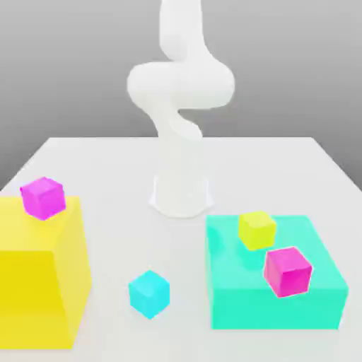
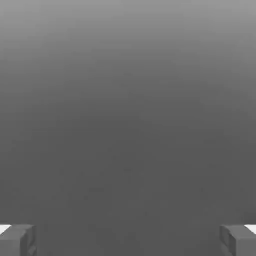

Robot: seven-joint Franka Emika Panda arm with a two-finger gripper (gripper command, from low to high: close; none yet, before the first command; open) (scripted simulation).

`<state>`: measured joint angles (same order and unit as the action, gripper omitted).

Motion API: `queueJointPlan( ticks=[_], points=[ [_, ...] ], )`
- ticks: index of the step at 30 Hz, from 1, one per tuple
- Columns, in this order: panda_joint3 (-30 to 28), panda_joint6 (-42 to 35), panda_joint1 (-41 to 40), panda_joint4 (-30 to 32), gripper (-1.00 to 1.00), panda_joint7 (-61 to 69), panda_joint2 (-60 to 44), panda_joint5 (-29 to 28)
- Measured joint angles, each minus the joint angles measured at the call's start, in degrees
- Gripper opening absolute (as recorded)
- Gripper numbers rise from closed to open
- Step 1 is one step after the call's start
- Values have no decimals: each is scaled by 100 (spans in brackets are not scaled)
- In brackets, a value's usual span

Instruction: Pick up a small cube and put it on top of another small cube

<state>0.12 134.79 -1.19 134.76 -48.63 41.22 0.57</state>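
Note:
Several small cubes show in the exterior view. A cyan cube [image 1: 149,293] sits on the white table near the front. A magenta cube [image 1: 43,197] rests on the tall yellow block [image 1: 39,283] at the exterior view's left. A yellow cube [image 1: 256,230] and a second magenta cube [image 1: 288,271] rest on the low teal platform [image 1: 240,311] at the exterior view's right. In the hand view my gripper [image 2: 128,240] is open, its grey fingertips [image 2: 17,240] wide apart with nothing between them, facing a plain grey background.
The white arm's base [image 1: 182,191] stands at the middle back of the table [image 1: 106,177], and the arm rises out of the exterior view's top. The yellow block and teal platform flank the cyan cube.

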Motion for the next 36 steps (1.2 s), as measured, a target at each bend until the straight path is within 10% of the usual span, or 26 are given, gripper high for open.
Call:
queueJointPlan(
  ticks=[19, 26, 27, 36],
  points=[
    [114, 2612, -900, 2498, 0, -2770, -4044, -20],
    [26, 3783, -862, 2410, 0, -2990, -5497, -139],
    [20, 3904, -857, 2386, -100, -2995, -5642, -143],
    [36, 3658, -874, 2438, -100, -3006, -5338, -156]
  ],
)
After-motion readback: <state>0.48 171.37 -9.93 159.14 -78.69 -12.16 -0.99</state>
